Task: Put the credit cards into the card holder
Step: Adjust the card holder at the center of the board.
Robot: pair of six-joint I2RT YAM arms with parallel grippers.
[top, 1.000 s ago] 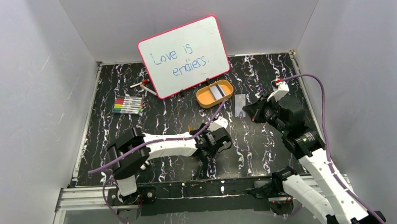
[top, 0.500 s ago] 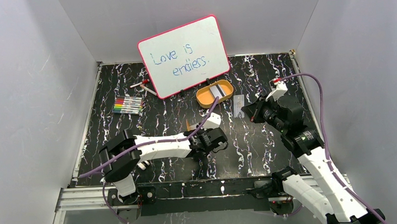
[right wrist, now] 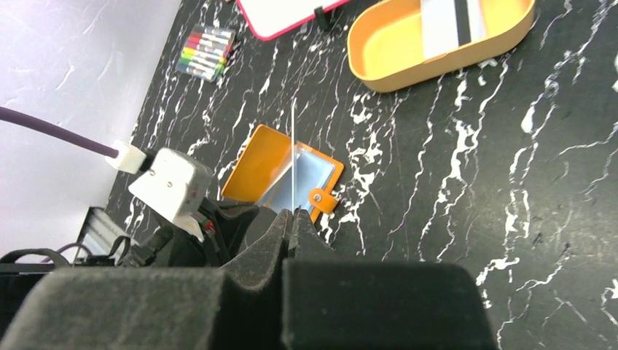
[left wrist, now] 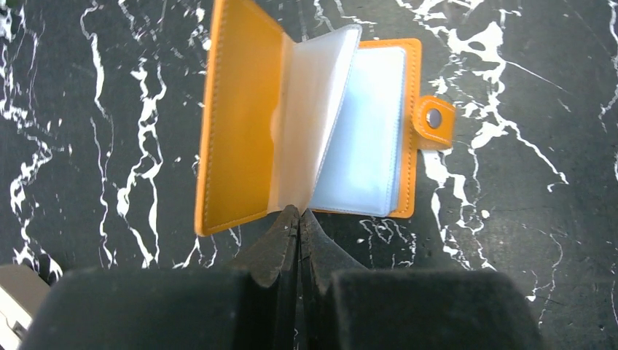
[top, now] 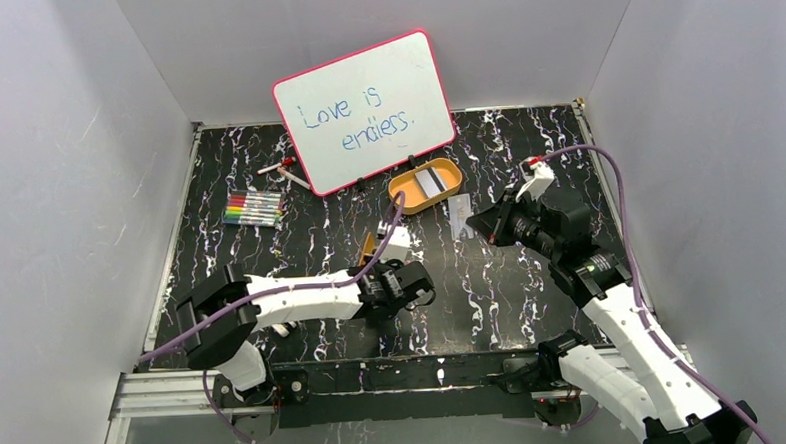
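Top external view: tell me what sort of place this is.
Probably a lab robot cell: plain white walls box in a black marbled table, two arms are bolted to a metal rail, and props like a whiteboard are staged.

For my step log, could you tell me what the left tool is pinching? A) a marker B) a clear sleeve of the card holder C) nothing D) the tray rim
B: the left tool is shut on the edge of a sleeve of the open card holder.

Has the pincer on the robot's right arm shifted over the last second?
Yes. The right pincer has slid left, nearer the orange oval tray, gripping a thin whitish card.
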